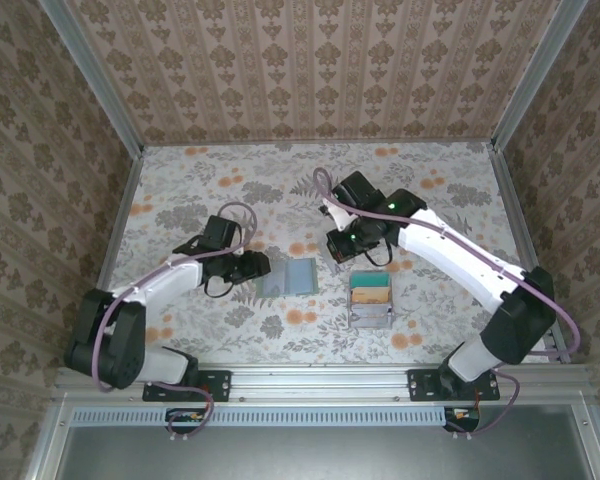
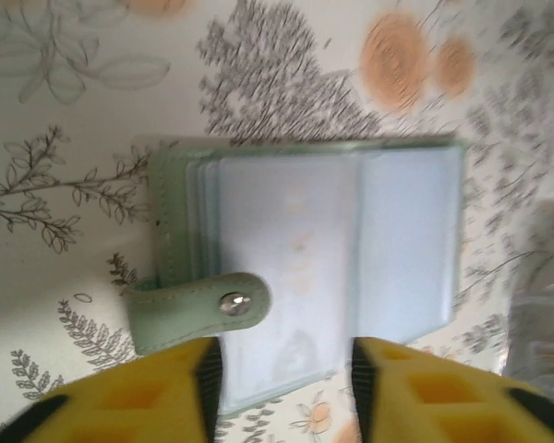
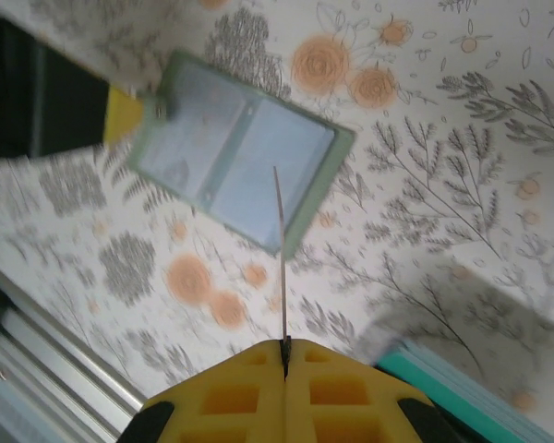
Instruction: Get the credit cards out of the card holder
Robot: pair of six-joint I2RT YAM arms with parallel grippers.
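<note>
The card holder (image 1: 288, 277) lies open and flat on the counter (image 1: 440, 190), between the arms. The left claw (image 2: 282, 369) is spread at its strap edge. The right claw (image 3: 284, 349) is pressed together on a thin card (image 3: 281, 258), held edge-on. A tray (image 1: 372, 320) sits near the holder's right edge, not touching it. Open counter stretches behind both.

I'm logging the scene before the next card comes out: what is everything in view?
card holder: one, grey-green with blue-grey panels, lying open mid-table
credit card: one, edge-on, colour unclear, pinched by the right end effector
tray: one, grey with teal and tan contents, right of the card holder
table: one, floral cover with orange blooms, under everything
left end effector: one, yellow fingers, open at the card holder's edge
right end effector: one, yellow fingers, shut on the credit card
</note>
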